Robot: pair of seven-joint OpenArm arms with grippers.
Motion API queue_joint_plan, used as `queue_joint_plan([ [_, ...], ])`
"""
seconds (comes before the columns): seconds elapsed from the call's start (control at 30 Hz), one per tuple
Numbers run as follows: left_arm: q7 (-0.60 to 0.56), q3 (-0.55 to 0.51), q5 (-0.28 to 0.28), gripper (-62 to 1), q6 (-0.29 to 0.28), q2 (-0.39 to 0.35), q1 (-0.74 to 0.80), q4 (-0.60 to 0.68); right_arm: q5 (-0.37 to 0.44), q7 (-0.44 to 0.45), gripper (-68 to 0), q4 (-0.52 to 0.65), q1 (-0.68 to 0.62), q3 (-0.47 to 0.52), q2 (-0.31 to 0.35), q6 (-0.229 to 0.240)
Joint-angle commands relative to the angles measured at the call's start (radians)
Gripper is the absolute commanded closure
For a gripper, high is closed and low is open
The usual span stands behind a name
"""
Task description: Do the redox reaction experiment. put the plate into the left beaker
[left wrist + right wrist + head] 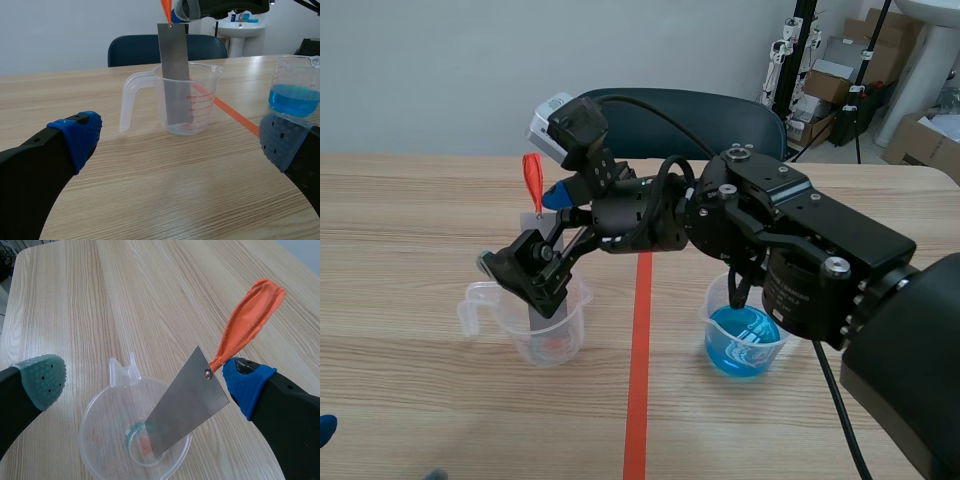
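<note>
Plate of grey metal stands in the left beaker, its lower end on the bottom and its top leaning above the rim. An orange tag is fixed at the middle of its upper edge.

My right gripper hangs over that beaker with its fingers spread wide, one on each side of the plate and nothing clamped between them. The blue pad sits right by the tag, though I cannot tell whether it touches.

My left gripper is low over the table, well short of the beaker, fingers wide apart and empty.

A second beaker with blue liquid stands across the red tape line.
</note>
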Motion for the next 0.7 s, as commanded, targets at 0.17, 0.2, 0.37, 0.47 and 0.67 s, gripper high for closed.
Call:
queue_joint_plan([
  [0.17, -0.02, -0.001, -0.006, -62.3, -0.005, -0.011, 0.01, 0.009, 0.011, 0.014, -67.9, 0.013, 0.02, 0.007, -0.003, 0.001],
  [0.2, -0.02, -0.001, -0.006, -62.3, -0.005, -0.011, 0.01, 0.009, 0.011, 0.014, -67.9, 0.013, 0.02, 0.007, -0.003, 0.001],
  [0.37, -0.02, -0.001, -0.006, -62.3, -0.005, -0.011, 0.01, 0.009, 0.011, 0.016, -67.9, 0.013, 0.02, 0.007, -0.003, 0.001],
  [0.47, -0.02, -0.001, -0.006, -62.3, -0.005, -0.011, 0.01, 0.009, 0.011, 0.027, -67.9, 0.013, 0.02, 0.007, -0.003, 0.001],
  [0.67, -0.02, -0.001, -0.006, -62.3, -0.005, -0.011, 0.01, 0.009, 0.011, 0.041, -67.9, 0.013, 0.02, 0.007, -0.003, 0.001],
])
